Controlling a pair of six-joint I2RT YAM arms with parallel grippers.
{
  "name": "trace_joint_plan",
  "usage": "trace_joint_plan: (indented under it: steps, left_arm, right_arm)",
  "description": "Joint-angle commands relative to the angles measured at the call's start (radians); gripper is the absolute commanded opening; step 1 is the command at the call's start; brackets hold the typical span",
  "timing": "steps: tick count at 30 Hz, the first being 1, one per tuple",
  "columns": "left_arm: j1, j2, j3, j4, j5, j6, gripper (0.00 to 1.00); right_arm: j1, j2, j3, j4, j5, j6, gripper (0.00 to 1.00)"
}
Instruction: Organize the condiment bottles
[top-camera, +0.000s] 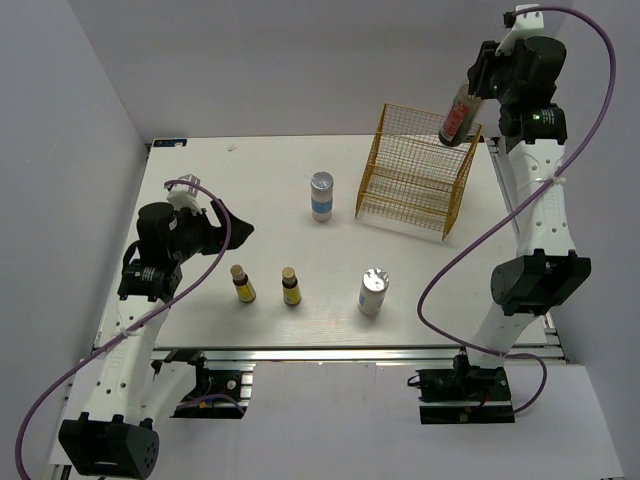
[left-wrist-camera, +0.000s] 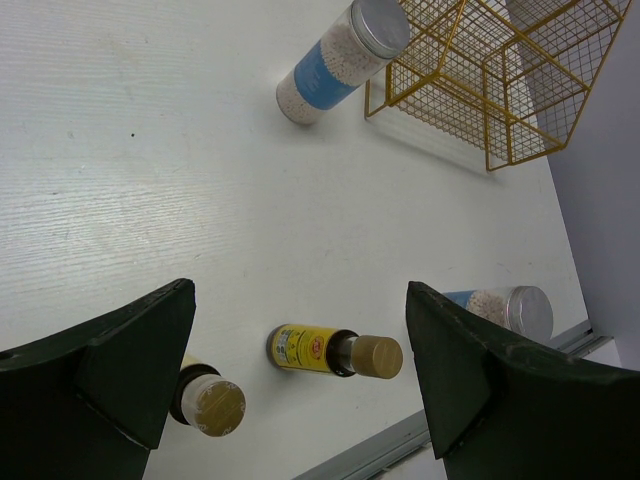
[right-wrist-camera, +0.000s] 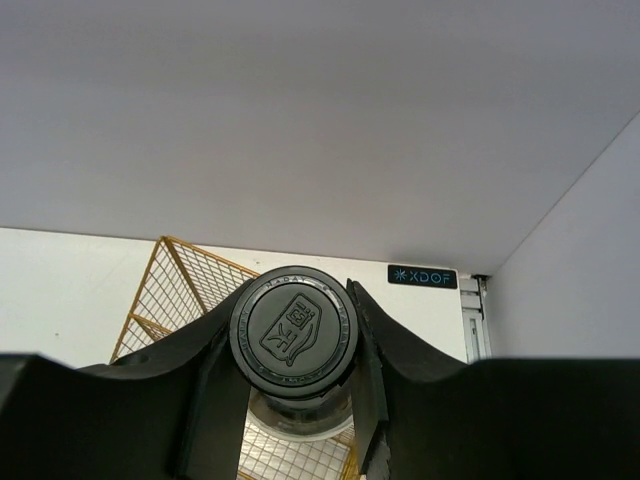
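My right gripper (top-camera: 469, 90) is shut on the black cap (right-wrist-camera: 294, 330) of the amber red-labelled bottle (top-camera: 455, 120), which hangs tilted over the top right corner of the yellow wire rack (top-camera: 415, 170). On the table stand a blue-banded white cylinder (top-camera: 321, 196), a second silver-topped white cylinder (top-camera: 372, 292) and two tiny brown yellow-labelled bottles (top-camera: 243, 284) (top-camera: 291, 286). My left gripper (top-camera: 232, 228) hovers open, up and to the left of the tiny bottles. In the left wrist view one tiny bottle (left-wrist-camera: 330, 352) shows between the open fingers and the other (left-wrist-camera: 210, 402) beside the left finger.
The rack (left-wrist-camera: 500, 70) stands at the table's back right, its tiers holding nothing. The table's front edge (top-camera: 330, 350) runs just below the tiny bottles. Grey walls close in the left, back and right sides.
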Motion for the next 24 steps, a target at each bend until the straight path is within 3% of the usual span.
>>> trace_joint_plan:
  steps: [1, 24]
  left_arm:
    - [-0.001, -0.003, -0.008, 0.025, 0.024, 0.0, 0.95]
    - [-0.001, 0.006, -0.003, 0.022, 0.013, -0.004, 0.95]
  right_arm:
    - [-0.032, -0.012, 0.029, 0.175, -0.004, -0.008, 0.0]
    - [-0.048, 0.09, 0.017, 0.216, 0.005, -0.013, 0.0]
